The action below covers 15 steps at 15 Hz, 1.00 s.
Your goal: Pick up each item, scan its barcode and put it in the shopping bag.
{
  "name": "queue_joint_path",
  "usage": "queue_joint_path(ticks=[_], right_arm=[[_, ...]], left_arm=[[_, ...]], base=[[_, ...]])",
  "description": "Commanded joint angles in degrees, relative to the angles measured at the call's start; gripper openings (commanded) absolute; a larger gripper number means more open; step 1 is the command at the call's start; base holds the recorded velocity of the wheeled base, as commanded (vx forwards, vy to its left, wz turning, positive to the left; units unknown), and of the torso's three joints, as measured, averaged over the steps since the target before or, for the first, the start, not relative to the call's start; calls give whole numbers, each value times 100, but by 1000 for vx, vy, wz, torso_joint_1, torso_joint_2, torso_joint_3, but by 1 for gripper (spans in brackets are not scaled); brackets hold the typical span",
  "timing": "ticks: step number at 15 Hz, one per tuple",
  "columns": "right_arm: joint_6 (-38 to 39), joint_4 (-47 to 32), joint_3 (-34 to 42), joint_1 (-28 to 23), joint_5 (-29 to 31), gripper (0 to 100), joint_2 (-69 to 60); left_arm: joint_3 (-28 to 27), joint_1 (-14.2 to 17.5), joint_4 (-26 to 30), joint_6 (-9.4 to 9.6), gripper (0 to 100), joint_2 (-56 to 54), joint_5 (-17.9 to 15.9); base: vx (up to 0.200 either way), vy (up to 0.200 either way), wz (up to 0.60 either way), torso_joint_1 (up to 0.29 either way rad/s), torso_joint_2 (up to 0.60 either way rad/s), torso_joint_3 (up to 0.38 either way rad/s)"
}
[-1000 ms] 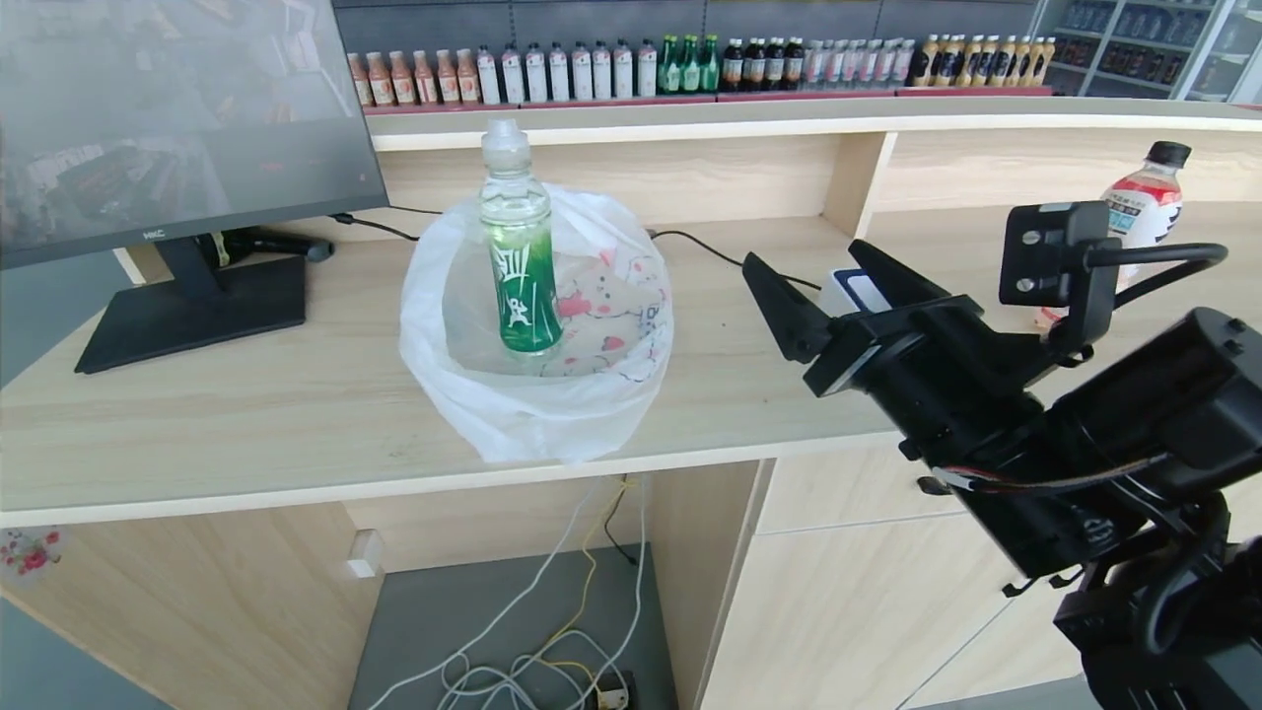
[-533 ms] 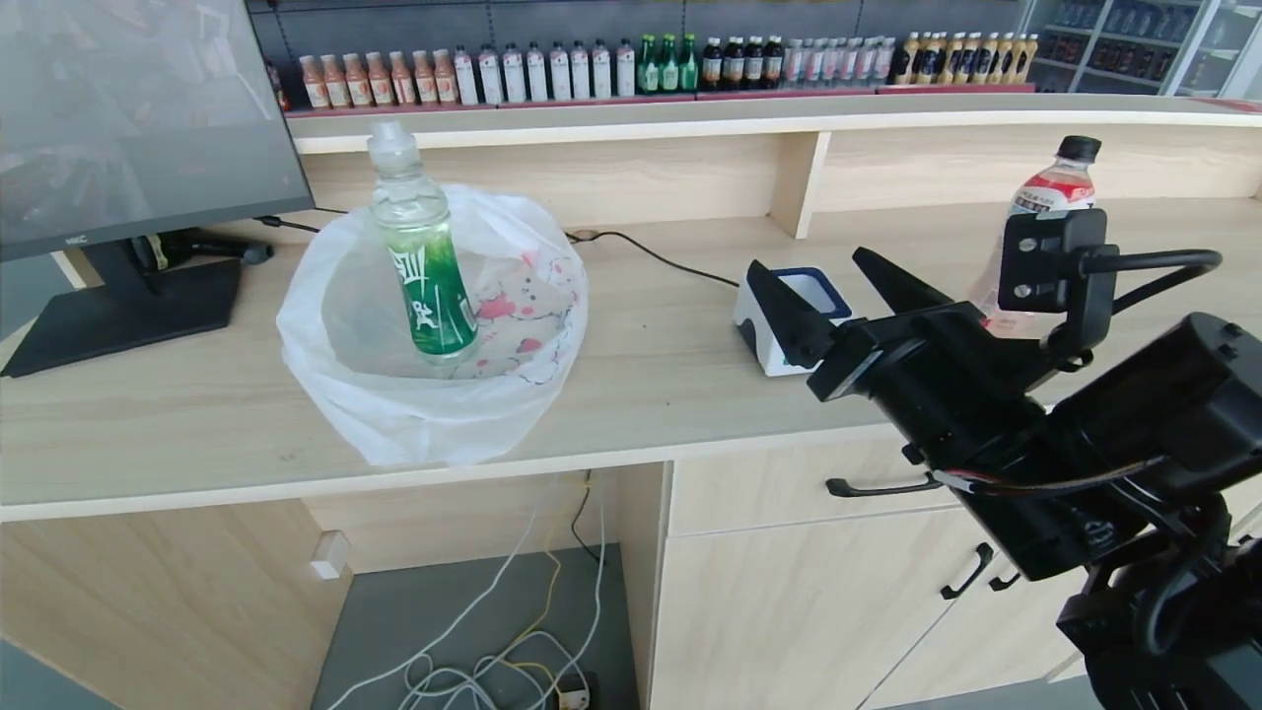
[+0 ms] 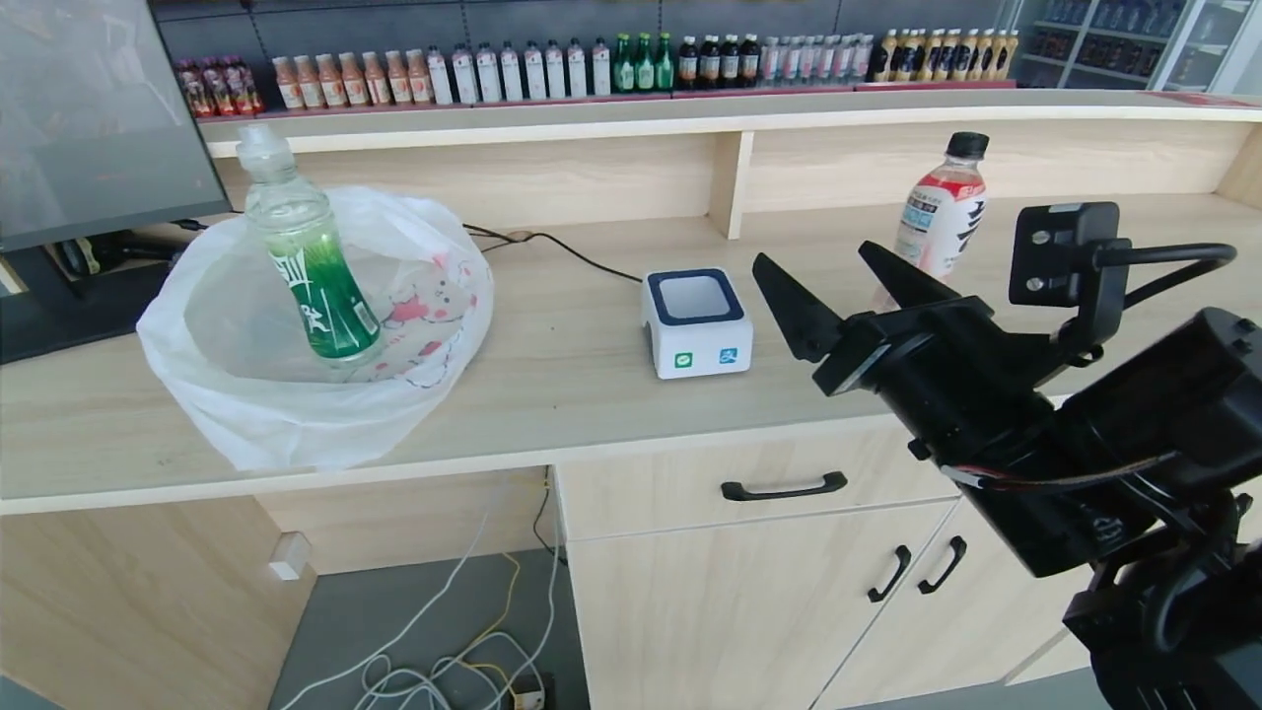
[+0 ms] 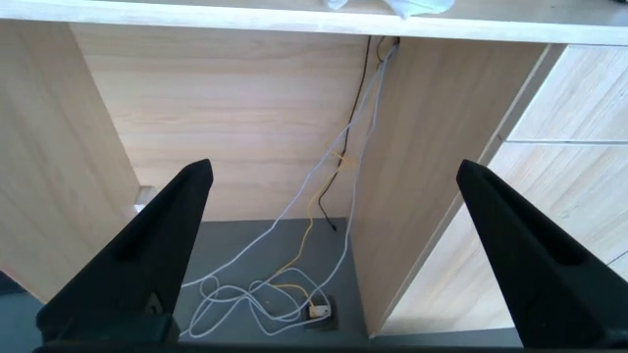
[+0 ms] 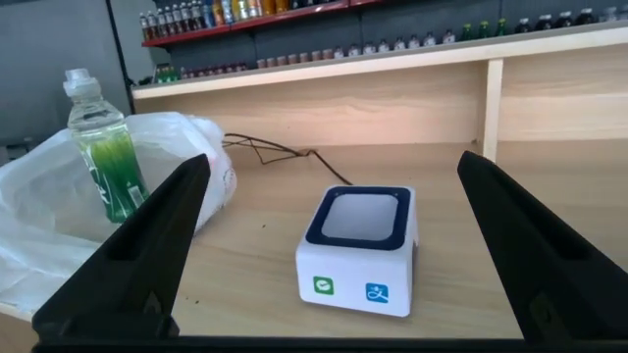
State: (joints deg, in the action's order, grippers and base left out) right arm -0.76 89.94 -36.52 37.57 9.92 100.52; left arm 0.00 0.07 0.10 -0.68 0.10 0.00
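Counter — one scanner, one bag with green bottle, one pink bottle; left pincer, right pincer spread.

The head camera looks down from behind the right gripper onto the counter, that wrist's camera sits low and close, sharing the scanner and shopping bag ahead of it, while the left wrist camera faces the cables beyond the left gripper, under the counter.

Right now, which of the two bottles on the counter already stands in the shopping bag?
The green-labelled bottle with the clear cap, standing inside the white shopping bag; the black-capped bottle with the red-and-white label stands on the bare counter.
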Motion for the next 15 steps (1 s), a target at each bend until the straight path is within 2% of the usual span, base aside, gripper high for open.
queue_joint_path(ticks=[1, 13, 15], right_arm=[[-12, 6, 14, 5, -8, 100, 2], [-4, 6, 5, -57, 1, 100, 134], [5, 6, 14, -136, 1, 100, 73]], left_arm=[[0, 1, -1, -2, 100, -1, 0], [0, 1, -1, 7, 100, -1, 0], [0, 1, -1, 16, 100, -1, 0]], base=[[0, -200, 0, -2, -2, 7], [0, -200, 0, 2, 2, 4], [0, 0, 0, 0, 0, 0]])
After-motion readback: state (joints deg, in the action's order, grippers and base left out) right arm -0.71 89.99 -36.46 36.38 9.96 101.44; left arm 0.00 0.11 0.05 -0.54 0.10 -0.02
